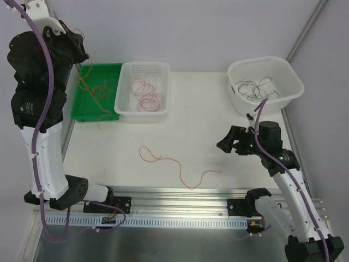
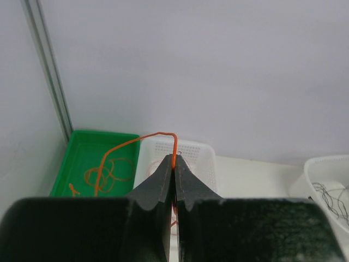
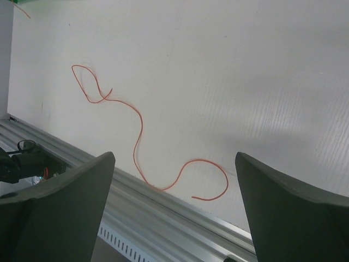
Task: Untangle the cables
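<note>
— Left jaws?
— Pressed together, pinching an orange wire (image 2: 175, 147); it arcs left toward the green tray (image 2: 82, 147).
— Right jaws?
— Spread; a red wire (image 3: 142, 131) lies on the table (image 3: 245, 65) beyond them.

Bench (image 1: 191, 136): white, matte and flat; three containers stand along its far side.
Green tray (image 1: 82, 112): shallow and rectangular, at the far left corner, its right rim right up against the white basket.
White basket (image 1: 143, 118): rectangular with a perforated floor and walls, just right of the green tray.
White tub (image 1: 242, 105): deeper, with solid walls and rounded corners, at the far right, turned at an angle, well apart from the basket.
Rail (image 1: 180, 197): slotted aluminium, running left to right along the bench's near edge.
Metal plate (image 1: 163, 245): brushed grey, nearer than the rail.
Frame post (image 1: 306, 28): aluminium, at the far right.
Wall (image 1: 191, 27): plain pale grey, behind the bench.
</note>
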{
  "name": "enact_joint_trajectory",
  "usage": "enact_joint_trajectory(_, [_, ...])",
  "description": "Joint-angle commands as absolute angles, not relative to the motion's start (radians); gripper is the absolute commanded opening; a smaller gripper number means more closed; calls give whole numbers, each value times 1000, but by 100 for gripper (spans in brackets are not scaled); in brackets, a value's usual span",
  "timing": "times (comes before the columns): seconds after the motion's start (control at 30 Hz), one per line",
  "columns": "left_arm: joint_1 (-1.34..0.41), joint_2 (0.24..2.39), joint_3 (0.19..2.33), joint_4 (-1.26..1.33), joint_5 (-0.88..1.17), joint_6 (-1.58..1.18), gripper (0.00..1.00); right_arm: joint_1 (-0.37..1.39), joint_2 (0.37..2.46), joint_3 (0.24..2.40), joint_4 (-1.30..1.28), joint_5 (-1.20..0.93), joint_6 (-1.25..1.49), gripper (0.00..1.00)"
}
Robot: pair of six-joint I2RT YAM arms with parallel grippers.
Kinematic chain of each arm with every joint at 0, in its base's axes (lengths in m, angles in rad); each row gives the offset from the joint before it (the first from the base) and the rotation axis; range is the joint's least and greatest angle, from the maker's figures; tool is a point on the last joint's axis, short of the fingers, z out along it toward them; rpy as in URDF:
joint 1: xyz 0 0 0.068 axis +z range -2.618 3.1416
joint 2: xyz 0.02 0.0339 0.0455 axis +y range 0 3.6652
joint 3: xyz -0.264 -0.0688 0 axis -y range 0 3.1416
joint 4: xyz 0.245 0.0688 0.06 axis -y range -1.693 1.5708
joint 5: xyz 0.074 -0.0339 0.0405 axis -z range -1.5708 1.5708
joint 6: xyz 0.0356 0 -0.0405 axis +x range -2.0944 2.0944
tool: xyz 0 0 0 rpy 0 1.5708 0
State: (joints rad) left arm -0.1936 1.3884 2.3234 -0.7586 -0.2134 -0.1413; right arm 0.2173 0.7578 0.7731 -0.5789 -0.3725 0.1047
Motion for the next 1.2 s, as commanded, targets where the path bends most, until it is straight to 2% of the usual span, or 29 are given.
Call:
enact_joint_trajectory(0.0, [-170,1405,2361,-646,-284,-72,1,224,718,758,-621,-428,57,97])
enact_joint_trajectory(0.4, [-141,1443,2361,-316,-410,158,5,232,695,721,-652,-436,44,97])
enact_joint_trajectory(0.57, [-111,1482,2318,-218,-411,230,1,232,712,723,-647,-434,43,97])
enact_joint_trajectory(0.97, [75,1663,2096,-141,-261,100,0,233,735,707,-647,-426,32,97])
enact_joint_trajectory(1.17, [110,1776,1976,-141,-223,81,0,230,759,713,-644,-423,29,97])
